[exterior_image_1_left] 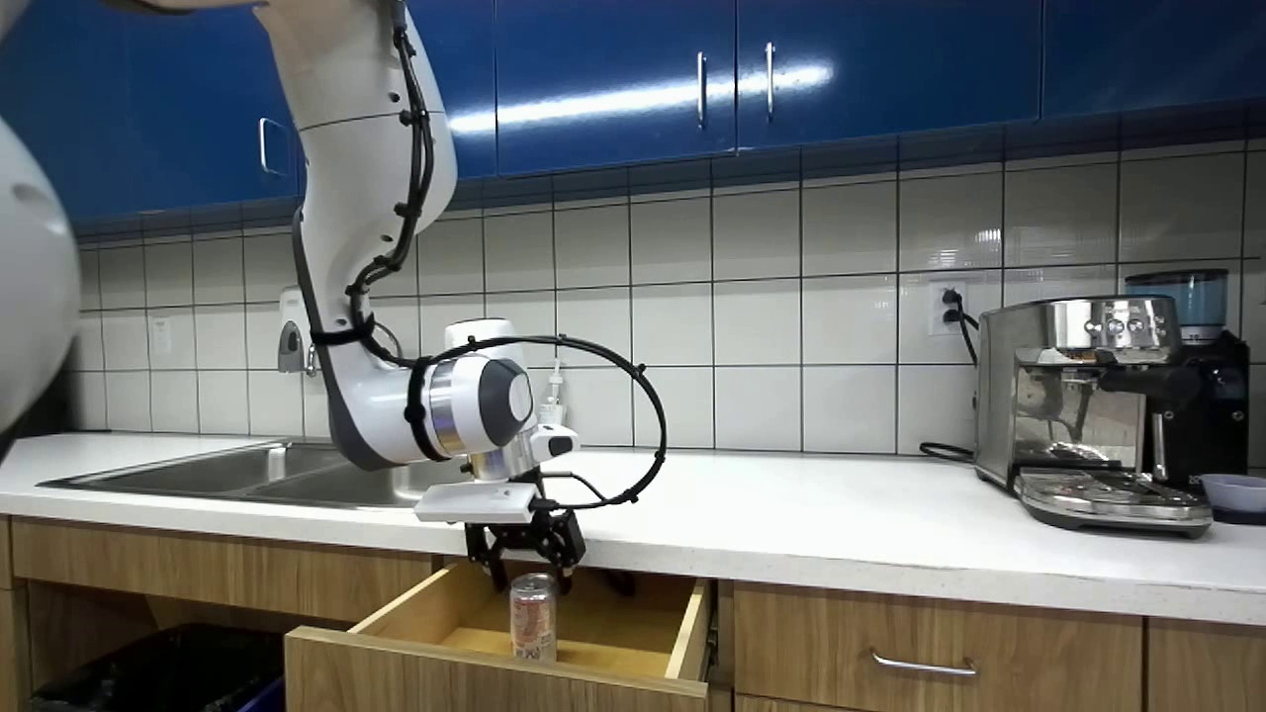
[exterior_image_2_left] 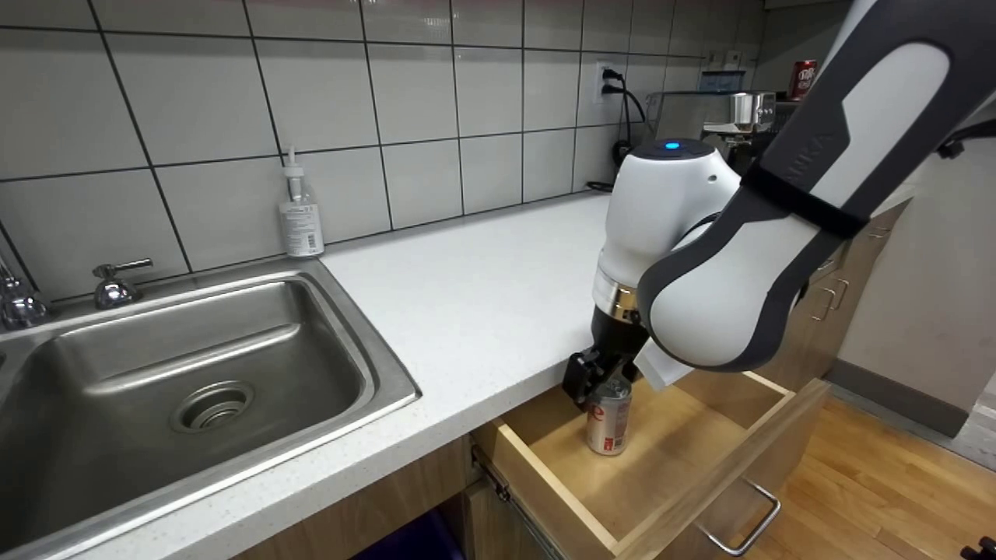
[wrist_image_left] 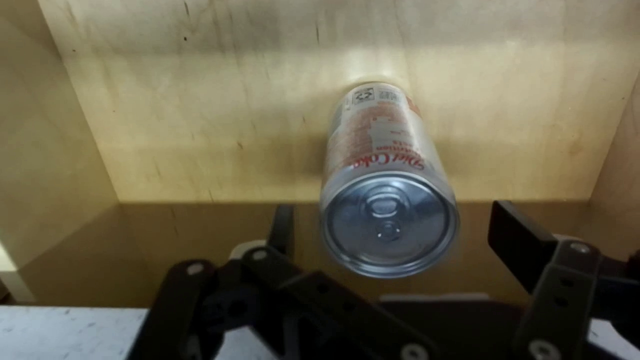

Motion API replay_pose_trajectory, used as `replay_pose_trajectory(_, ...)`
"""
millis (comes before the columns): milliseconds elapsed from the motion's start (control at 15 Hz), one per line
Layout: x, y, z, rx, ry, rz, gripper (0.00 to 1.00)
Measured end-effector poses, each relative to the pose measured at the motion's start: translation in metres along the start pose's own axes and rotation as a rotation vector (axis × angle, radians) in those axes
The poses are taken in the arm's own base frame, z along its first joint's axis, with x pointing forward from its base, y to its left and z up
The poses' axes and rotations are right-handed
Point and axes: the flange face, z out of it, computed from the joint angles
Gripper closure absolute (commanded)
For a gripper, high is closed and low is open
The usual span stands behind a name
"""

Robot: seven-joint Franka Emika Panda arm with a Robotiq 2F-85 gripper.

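Note:
A silver and red Diet Coke can [exterior_image_1_left: 533,625] stands upright inside a pulled-out wooden drawer [exterior_image_1_left: 475,687]. The can also shows in an exterior view [exterior_image_2_left: 608,426] and in the wrist view [wrist_image_left: 385,135], its lid and tab facing the camera. My gripper [exterior_image_1_left: 531,581] points down into the drawer at the can's top; it also shows in an exterior view [exterior_image_2_left: 605,386]. In the wrist view the gripper [wrist_image_left: 394,222] is open, one black finger on each side of the can's lid, with a visible gap on both sides. It holds nothing.
The white countertop [exterior_image_2_left: 482,272] edge runs right behind and above the drawer [exterior_image_2_left: 677,459]. A steel sink [exterior_image_2_left: 210,342] and a soap bottle [exterior_image_2_left: 301,218] are beside it. An espresso machine [exterior_image_1_left: 1088,396] stands farther along. Blue cabinets [exterior_image_1_left: 613,79] hang above.

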Motion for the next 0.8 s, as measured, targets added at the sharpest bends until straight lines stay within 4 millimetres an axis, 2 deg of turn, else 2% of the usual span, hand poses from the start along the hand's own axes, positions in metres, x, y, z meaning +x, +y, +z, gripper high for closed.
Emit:
replay_pose_trajectory(467,0.004,-0.005,-0.01,0.005,0.019,-0.007,0.0)
replay_pose_trajectory(800,-0.006,-0.008,-0.023,0.014,0.02,-0.011,0.0)
